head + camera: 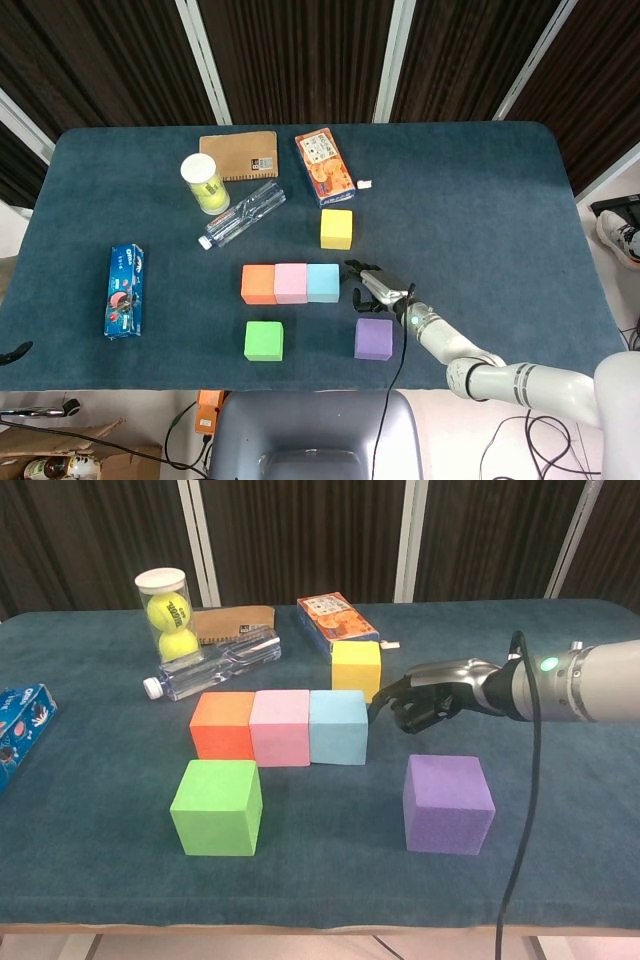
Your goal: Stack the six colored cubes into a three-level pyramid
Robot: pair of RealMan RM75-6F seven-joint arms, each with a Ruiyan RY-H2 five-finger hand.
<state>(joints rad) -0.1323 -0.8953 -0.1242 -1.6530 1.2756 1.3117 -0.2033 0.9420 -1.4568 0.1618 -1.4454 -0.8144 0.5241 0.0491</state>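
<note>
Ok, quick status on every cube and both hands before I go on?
orange cube: on table, left end of row
pink cube: middle of row
light blue cube: right end of row
yellow cube: alone behind the row
green cube: alone, front left
purple cube: alone, front right
right hand: empty, fingers curled by the light blue cube, contact unclear
left hand: just in view at the left table edge
</note>
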